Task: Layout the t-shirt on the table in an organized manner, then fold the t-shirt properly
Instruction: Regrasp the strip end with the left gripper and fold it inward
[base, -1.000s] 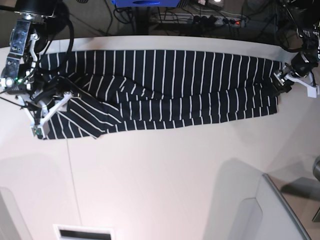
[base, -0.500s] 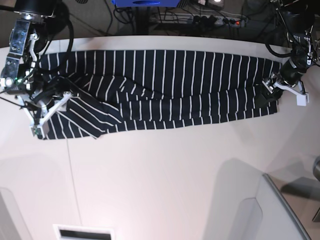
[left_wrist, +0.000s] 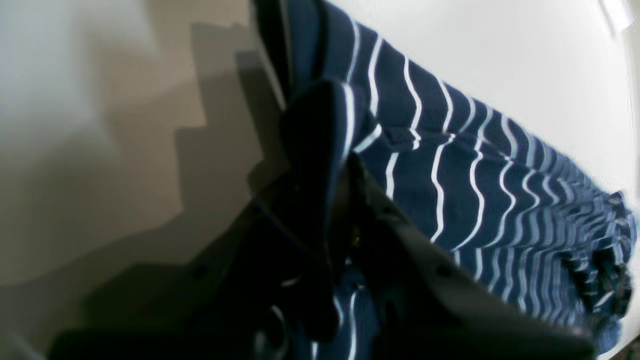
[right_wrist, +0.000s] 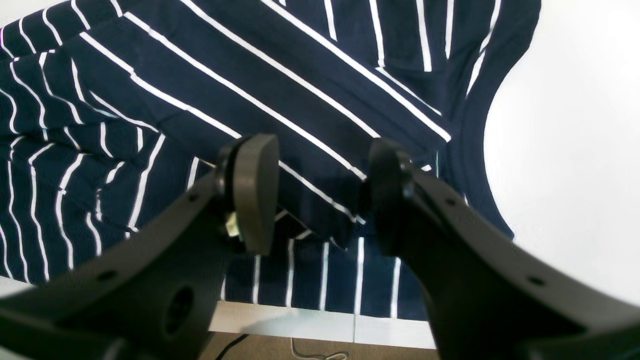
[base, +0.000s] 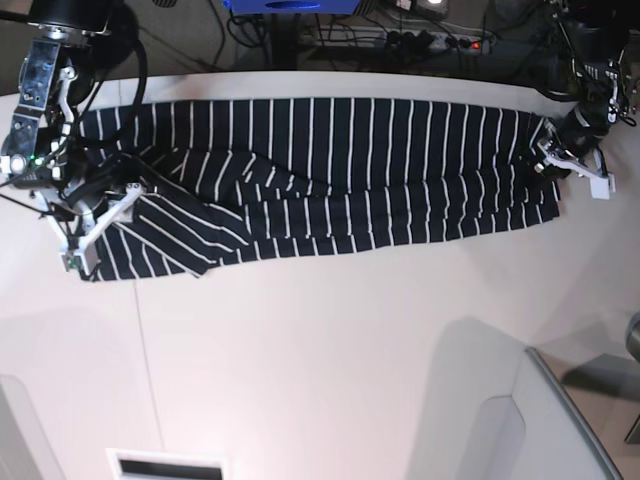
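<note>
While the t-shirt (base: 320, 175) lies stretched in a long band across the far half of the bench (base: 330, 360), the left tool (base: 560, 155) is pinched tight on its hem end, and the right tool (right_wrist: 322, 195) hangs over the sleeve end, jaws apart, gripping nothing.

The t-shirt (base: 330, 180) is spanning the far strip of the table (base: 320, 350). The near side is lying open. Both arms are flanking the shirt's ends.

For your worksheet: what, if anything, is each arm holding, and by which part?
The left gripper pinches the t-shirt at its end edge. The right gripper holds nothing; its jaws stand open.
</note>
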